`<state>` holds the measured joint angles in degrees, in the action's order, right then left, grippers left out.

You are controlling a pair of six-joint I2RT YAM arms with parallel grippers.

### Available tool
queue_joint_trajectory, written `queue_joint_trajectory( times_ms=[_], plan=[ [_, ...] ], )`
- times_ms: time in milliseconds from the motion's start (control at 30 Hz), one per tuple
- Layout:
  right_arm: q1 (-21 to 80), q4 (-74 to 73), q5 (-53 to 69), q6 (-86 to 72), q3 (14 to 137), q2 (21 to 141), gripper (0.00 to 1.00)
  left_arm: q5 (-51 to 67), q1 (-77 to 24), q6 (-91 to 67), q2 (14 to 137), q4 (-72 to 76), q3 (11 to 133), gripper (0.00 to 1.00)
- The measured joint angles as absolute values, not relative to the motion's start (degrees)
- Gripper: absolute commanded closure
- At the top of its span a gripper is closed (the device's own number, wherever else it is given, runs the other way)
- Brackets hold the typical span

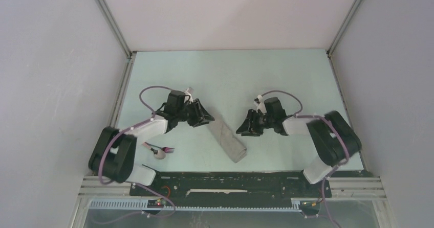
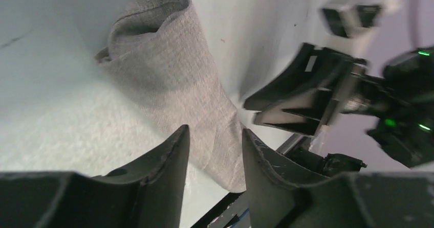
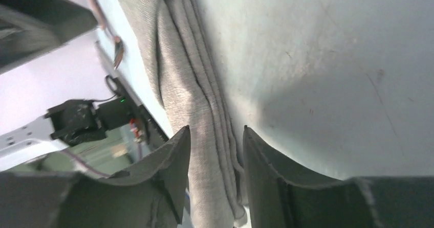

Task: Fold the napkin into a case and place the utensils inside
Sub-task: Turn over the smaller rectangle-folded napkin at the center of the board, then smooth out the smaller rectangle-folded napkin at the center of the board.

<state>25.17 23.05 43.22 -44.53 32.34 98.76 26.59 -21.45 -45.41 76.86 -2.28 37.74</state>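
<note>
I see the grey case lying slantwise on the table between my left gripper and right gripper, both with jaws apart, gripping nothing (spoon and fork rest near the left arm's base).

A robotics lab test cell; plain grey panels wall the pale green table on three sides; aluminium rails rise from its far corners; a black mounting plate with two cabled robot arms lines its near edge.
</note>
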Motion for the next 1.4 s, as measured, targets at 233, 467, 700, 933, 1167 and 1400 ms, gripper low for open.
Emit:
queue_joint_trajectory(
  times_ms=[233,467,700,933,1167,1400],
  plan=[
    [34.22,-5.45,29.23,-30.65,44.16,78.76,0.49,30.17,-22.55,-50.59,92.12,9.26,41.47,0.68],
    [39.48,0.19,33.89,-33.28,37.93,86.21,0.52,26.96,-22.33,-51.46,99.98,12.4,45.19,0.68],
    [40.6,-7.25,26.22,-31.83,36.95,85.56,0.5,27.22,-21.65,-51.05,103.96,11.57,47.7,0.58],
    [45.56,-14.94,22.15,-30.76,44.03,80.42,0.47,25.93,-22.55,-48.47,95.5,4.8,49.82,0.52],
    [45.71,-5.74,27.55,-34.37,41.28,84.09,0.48,24.95,-22.55,-48.42,99.09,5.89,53.82,0.54],
    [44.29,-2.42,28.32,-36.21,34.92,85.67,0.47,19.84,-22.41,-45.56,106.41,1.74,57.19,0.51]
  ],
)
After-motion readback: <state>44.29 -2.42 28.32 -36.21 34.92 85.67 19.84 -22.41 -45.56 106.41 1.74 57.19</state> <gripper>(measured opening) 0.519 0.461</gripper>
